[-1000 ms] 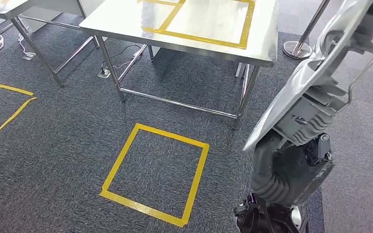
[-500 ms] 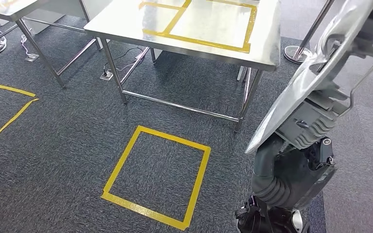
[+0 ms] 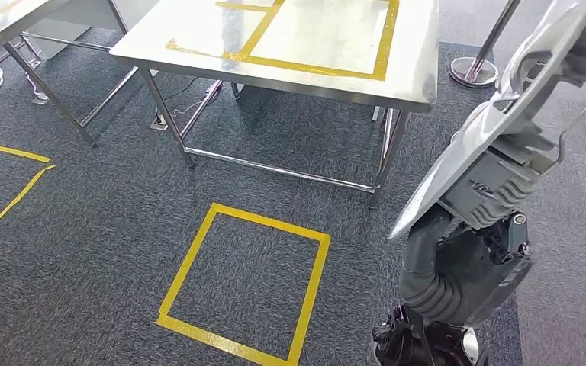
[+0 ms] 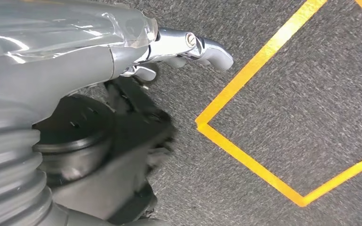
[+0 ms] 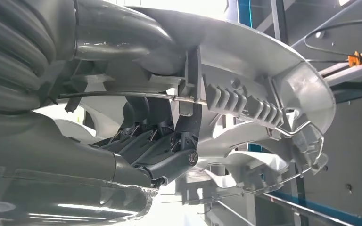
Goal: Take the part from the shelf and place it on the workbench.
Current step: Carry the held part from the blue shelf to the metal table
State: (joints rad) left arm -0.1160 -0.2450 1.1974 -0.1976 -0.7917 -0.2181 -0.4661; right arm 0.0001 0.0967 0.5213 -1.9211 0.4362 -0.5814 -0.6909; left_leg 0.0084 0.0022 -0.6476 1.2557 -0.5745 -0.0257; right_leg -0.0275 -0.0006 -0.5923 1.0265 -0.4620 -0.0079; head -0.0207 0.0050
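Fingers of my right hand gripped the part; left hand hung curled, holding nothing.
Part looked stiff, light, awkwardly broad; I judged its ribbed middle safest toward the bench.

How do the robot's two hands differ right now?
The right hand is raised and grips the large grey moulded plastic part; the left hand hangs low over the dark carpet and holds nothing. The right hand's fingers wrap into the part's ribbed underside, while the left hand's thumb sticks out free. Both have grey ribbed covers.
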